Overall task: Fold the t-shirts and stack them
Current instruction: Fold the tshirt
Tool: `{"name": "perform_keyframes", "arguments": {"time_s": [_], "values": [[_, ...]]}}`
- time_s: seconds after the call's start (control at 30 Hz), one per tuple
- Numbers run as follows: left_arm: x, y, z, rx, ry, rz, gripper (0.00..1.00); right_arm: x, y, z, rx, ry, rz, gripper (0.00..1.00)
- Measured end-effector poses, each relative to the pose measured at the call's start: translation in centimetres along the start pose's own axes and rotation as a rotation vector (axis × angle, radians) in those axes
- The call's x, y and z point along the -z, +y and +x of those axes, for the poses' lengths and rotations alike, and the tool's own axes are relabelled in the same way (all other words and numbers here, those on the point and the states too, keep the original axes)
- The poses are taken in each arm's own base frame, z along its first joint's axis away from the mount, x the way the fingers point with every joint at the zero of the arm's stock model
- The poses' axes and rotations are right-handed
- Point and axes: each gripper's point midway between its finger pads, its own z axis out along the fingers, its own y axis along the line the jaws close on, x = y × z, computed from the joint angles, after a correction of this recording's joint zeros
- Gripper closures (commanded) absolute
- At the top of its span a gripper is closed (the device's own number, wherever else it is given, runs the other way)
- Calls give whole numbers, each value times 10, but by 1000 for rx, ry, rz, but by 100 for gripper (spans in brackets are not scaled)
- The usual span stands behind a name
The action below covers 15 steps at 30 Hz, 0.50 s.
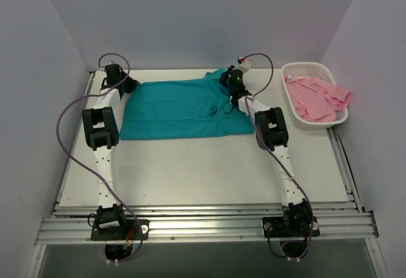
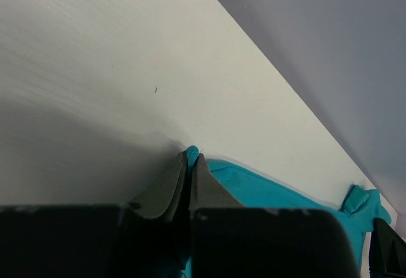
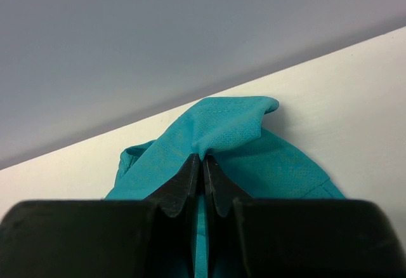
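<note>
Left pincer (image 1: 127,85) is clenched on the upper left corner of the teal t-shirt (image 1: 181,110), which lies spread flat across the upper middle of the table (image 1: 190,170). Right of it, the right pincer (image 1: 228,80) grips a raised fold at the shirt's upper right edge. At far right, the pink t-shirt (image 1: 317,97) lies crumpled in the white basket (image 1: 303,66). Both shirts look light, limp and likely to sag, so corners and hems seem the best places to grip.
</note>
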Motion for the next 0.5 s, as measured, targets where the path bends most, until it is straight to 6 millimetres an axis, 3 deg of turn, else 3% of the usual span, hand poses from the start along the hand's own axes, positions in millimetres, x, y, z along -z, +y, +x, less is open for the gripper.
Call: {"name": "perform_keyframes", "arguments": {"time_s": [0.3, 0.5], "values": [[1, 0, -4, -63, -7, -6, 98, 1, 3, -6, 7, -7, -4, 100], [13, -26, -33, -136, -50, 28, 98, 6, 21, -35, 4, -43, -28, 100]]}}
